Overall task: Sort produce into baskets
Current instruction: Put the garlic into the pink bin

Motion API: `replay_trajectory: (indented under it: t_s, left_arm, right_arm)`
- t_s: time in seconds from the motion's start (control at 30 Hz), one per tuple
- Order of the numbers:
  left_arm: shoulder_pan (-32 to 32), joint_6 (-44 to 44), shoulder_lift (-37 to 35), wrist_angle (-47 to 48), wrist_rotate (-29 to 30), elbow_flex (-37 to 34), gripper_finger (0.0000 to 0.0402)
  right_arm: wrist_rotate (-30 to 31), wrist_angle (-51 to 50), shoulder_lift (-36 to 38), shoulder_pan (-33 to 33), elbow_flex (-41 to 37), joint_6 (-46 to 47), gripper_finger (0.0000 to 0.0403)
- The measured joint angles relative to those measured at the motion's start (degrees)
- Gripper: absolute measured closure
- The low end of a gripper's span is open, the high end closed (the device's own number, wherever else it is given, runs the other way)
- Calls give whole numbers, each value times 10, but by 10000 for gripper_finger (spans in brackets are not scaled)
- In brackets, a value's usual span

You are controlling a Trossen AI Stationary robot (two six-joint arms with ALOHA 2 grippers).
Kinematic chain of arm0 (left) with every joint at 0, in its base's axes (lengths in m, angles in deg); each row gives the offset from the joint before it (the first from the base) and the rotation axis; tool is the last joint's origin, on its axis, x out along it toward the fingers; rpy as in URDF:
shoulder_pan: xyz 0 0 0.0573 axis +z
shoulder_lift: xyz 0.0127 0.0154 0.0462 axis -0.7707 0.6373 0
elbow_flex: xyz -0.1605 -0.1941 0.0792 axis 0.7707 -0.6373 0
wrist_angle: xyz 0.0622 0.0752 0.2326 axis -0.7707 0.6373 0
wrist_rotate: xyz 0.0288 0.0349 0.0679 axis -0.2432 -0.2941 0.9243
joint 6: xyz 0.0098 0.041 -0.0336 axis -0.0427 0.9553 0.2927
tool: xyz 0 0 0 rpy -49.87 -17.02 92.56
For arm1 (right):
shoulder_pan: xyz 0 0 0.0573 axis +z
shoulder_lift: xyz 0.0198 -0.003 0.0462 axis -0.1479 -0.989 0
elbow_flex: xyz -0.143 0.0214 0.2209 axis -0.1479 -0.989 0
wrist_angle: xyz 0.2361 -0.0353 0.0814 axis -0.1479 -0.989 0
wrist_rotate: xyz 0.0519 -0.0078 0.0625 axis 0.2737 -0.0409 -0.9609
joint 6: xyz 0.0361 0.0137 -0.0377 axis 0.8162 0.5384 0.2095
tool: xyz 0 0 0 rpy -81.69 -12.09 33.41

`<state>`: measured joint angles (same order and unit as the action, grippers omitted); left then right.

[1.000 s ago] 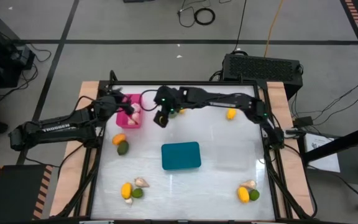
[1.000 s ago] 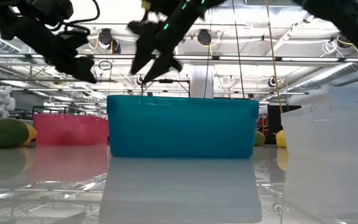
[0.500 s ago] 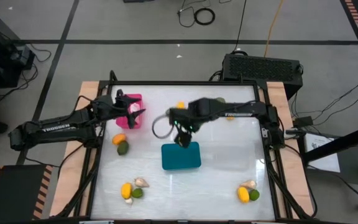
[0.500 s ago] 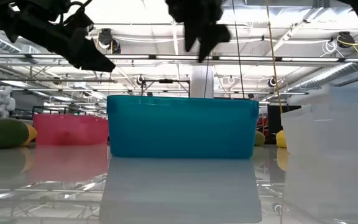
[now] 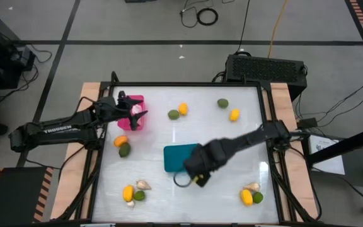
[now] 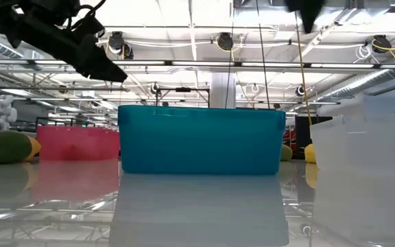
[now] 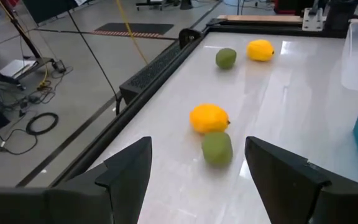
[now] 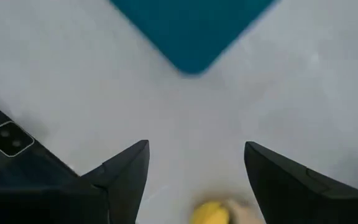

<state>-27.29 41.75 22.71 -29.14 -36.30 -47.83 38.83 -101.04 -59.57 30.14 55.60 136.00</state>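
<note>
1. Counter (image 5: 215, 134): white, glossy.
2. Pink basket (image 5: 133, 111) at far left; teal basket (image 5: 183, 157) at centre.
3. Loose produce: orange fruit (image 5: 183, 109) beside green fruit (image 5: 173, 115); garlic bulb (image 5: 144, 185) near front-left.

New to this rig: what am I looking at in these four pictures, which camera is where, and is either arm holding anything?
Two dark robot arms work at a white table. One camera looks straight down, one sits at table height, and one rides on each wrist. The left gripper hangs open and empty over the pink basket. The right gripper is open and empty too, raised beside the teal basket. A nearly clear basket shows best from table height. Toy produce lies scattered: yellow-orange fruits, green fruits and pale garlic bulbs.
</note>
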Motion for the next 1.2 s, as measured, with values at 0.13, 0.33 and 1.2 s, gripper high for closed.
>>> replay_trajectory:
  t_s: [0.13,0.33,1.2]
  left_arm:
    - [0,-3,8,1,-20,0,136]
    - [-3,-5,18,-24,-134,0,136]
    - [-68,29,77,-91,-165,0,136]
  right_arm:
    - [-25,-1,10,45,-43,109,148]
    - [-47,2,69,112,-159,259,148]
    - [-101,228,263,245,-548,705,148]
